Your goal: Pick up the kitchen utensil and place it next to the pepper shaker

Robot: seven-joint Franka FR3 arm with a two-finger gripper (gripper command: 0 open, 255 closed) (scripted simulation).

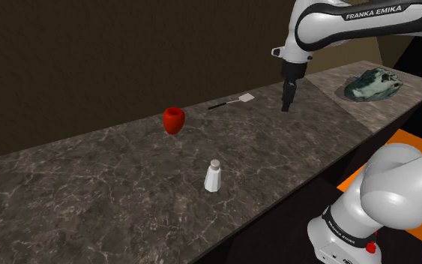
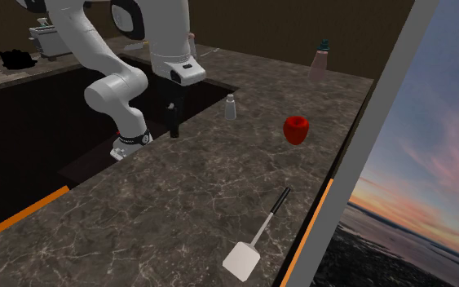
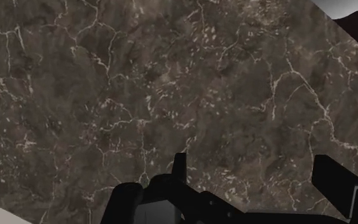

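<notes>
- On the dark marble counter [image 1: 89, 172], in the shoulder view, the white-bladed spatula [image 1: 233, 101] lies flat by the far edge. It sits between a red object [image 1: 173, 120], possibly a bell pepper, and the downward-pointing gripper [image 1: 286, 103]. The white pepper shaker [image 1: 213, 177] stands upright near the front edge, well apart from the spatula.
- In the second exterior view, the spatula [image 2: 262, 232] lies by the counter's right edge. The pepper shaker [image 2: 231, 107] stands near the gripper [image 2: 173, 129].
- In the wrist view, the black fingers [image 3: 179, 167] stand apart over bare marble, holding nothing.
</notes>
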